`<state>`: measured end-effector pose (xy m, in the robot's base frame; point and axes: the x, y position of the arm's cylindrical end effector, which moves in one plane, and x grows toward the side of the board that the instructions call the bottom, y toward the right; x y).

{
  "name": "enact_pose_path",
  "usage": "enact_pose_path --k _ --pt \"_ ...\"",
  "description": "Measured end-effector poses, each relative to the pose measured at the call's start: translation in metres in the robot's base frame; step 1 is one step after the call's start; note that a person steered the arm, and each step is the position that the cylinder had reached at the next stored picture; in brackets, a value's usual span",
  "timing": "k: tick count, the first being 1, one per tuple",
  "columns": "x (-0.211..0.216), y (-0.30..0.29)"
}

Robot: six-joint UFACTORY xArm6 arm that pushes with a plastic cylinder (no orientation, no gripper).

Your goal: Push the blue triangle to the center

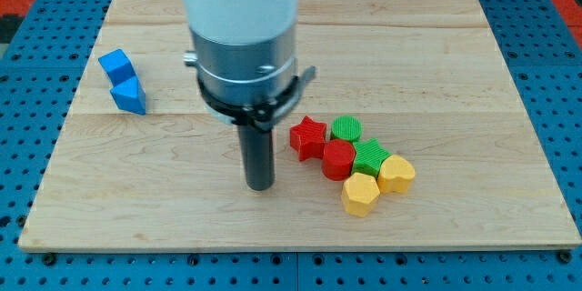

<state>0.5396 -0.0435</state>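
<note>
My tip [260, 185] sat on the wooden table [455, 55], a little to the view's left of centre and toward the view's bottom. No gripper here, so nothing spread or pinched: just the dark rod standing upright under the big white and grey arm housing [241, 36].

The blue triangle [129, 96] lay far out at the view's left, well apart from my tip, up and to its left. Touching it just above was a blue cube-like block [115, 63].

Over on the view's right of my tip, a tight cluster: the red star [308, 136] nearest the rod, the green round block [346, 129] beside it, a red block [338, 159] below, a green block [371, 156] next along, then the yellow heart-like block [396, 174] and a yellow hexagon-like block [360, 194] at the bottom. My tip touched none of them.
</note>
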Motion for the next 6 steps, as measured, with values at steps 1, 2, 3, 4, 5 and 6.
enact_pose_path --k 1,2,3,4,5,6 --pt "-0.028 0.035" --pt "-0.036 0.034" --pt "-0.04 -0.011" --pt "-0.041 -0.076" --pt "-0.049 -0.158" --pt "-0.11 -0.176"
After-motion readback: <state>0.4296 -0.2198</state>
